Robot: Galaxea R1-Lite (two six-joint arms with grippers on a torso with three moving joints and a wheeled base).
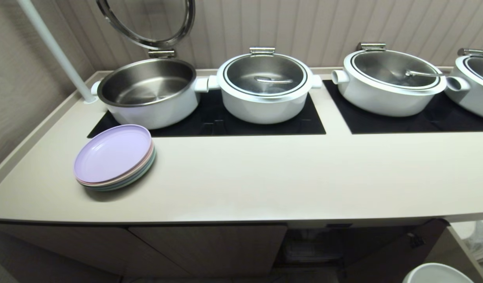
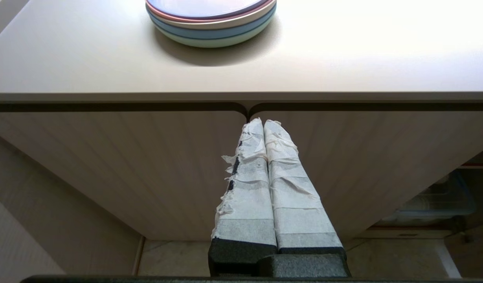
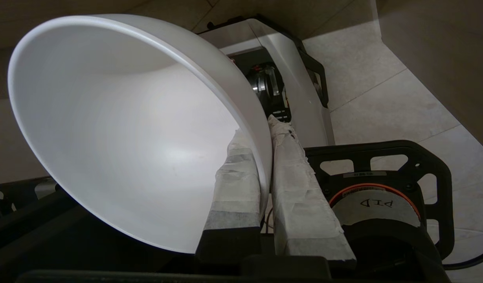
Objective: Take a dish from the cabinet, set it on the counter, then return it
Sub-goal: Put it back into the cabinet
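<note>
1. Now the right gripper (image 3: 265, 129): jaws clamped on the dish (image 3: 119, 129) rim, one finger inside, one outside.
2. Left gripper (image 2: 264, 125): jaws closed, empty, facing cabinet (image 2: 147, 165) doors below the bench (image 2: 343, 59).

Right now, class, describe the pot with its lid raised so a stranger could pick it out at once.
Start at the long beige counter with black glass panels set into its back half. Four white pots stand in a row there; take the one at the far left, just behind the stack of pastel plates. It alone has its round lid tipped up, showing a bare steel inside.
</note>
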